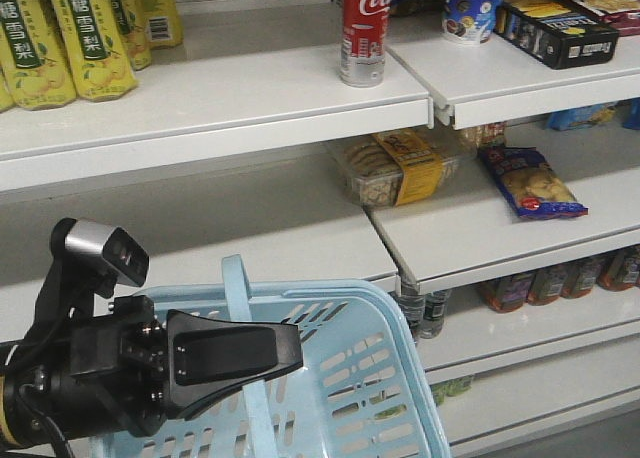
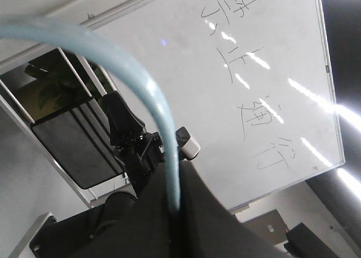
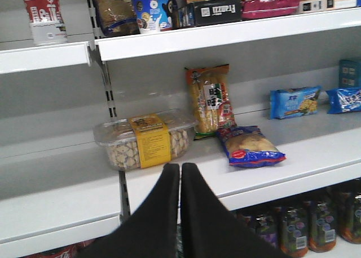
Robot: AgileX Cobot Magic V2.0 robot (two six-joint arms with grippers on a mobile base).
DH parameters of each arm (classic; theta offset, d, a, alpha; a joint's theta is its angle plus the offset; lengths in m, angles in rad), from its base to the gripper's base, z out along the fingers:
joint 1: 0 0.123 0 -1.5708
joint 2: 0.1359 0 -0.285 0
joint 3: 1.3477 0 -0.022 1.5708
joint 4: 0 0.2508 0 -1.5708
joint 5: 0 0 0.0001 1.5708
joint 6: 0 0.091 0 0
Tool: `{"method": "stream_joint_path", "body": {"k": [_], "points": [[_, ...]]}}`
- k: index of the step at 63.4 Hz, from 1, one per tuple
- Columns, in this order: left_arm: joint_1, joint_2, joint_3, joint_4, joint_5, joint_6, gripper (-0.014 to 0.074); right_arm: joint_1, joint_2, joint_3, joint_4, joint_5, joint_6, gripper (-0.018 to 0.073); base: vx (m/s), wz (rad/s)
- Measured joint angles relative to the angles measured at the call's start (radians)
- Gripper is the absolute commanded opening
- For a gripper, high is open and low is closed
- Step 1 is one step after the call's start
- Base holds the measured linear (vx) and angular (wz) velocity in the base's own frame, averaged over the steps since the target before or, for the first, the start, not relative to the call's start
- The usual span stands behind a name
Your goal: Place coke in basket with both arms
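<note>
Firmly in left gripper (image 1: 288, 352), basket handle (image 1: 238, 296)

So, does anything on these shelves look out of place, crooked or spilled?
Nothing is spilled or damaged. One small oddity: the clear snack box on the middle shelf sits across the seam between two shelf boards, not fully on either. The coke stands upright on the shelf above. The left pincer holds the basket by its handle.
</note>
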Motion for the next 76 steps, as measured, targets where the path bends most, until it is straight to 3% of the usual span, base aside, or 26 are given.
{"method": "stream_joint_path", "body": {"k": [76], "points": [[0.000,0.000,0.000,0.000,0.000,0.000,-0.0007,0.000,0.000,0.000,0.000,0.000,0.000,-0.0005,0.04,0.16]]}}
